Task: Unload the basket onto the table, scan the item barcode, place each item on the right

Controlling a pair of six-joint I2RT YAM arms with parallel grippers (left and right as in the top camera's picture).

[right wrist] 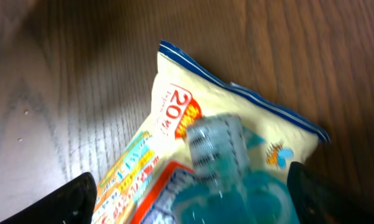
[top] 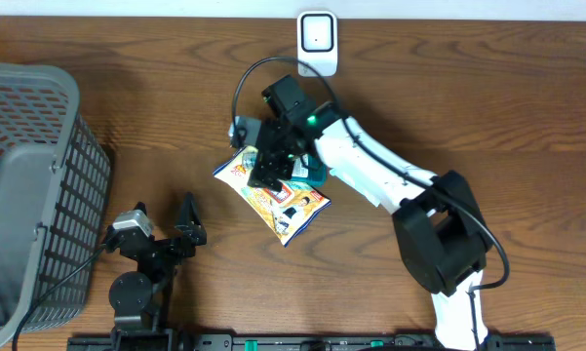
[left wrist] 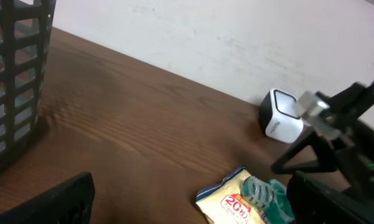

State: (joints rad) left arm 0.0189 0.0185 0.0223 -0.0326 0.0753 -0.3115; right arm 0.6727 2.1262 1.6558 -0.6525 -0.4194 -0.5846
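Yellow crinkly plastic snack bag [top: 297,210] looks light, floppy, slippery; right tool [top: 273,174] spread wide above it, should close on the teal bottle lying on the bag.

The overhead camera looks straight down on the whole wooden table [top: 527,97], the left wrist camera sits low by the tabletop, facing across to the white scanner [left wrist: 281,117] and back wall [left wrist: 236,37], and the right wrist camera hangs close above the snack bag [right wrist: 236,106], which all three views share.
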